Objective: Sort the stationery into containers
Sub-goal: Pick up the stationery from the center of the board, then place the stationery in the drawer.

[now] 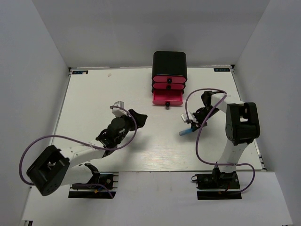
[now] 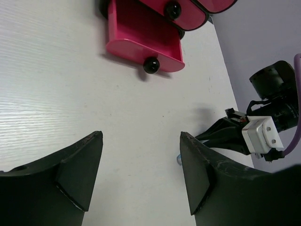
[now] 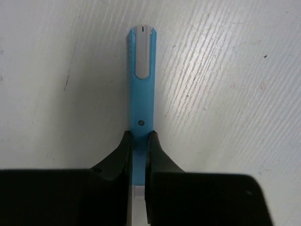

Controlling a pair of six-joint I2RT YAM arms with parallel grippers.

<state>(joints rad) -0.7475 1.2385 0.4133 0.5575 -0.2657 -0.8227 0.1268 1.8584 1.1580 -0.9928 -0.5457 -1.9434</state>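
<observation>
From the top camera, the black box [image 1: 169, 60] of three pink drawers [image 1: 168, 84] stands at 12 o'clock on the white counter [image 1: 94, 94]. Its bottom drawer [image 1: 167, 98] is pulled out toward the arms. At about 4 o'clock from that drawer, the right pincer [image 1: 191, 125] is clamped on the light-blue utility knife, whose free end points toward 8 o'clock. The left pincer [image 1: 127, 112] hangs at 8 o'clock from the drawer, well apart from it.

In the left wrist view, the two fingers [image 2: 77, 174] stand wide apart with only bare counter between them. The open drawer and its black knob [image 2: 151, 65] lie at 12 o'clock.

In the right wrist view, the fingertips [image 3: 123, 150] pinch the knife's handle from both sides. Its end with the grey slider points to 12 o'clock. Whether it rests on the counter, I cannot tell.
</observation>
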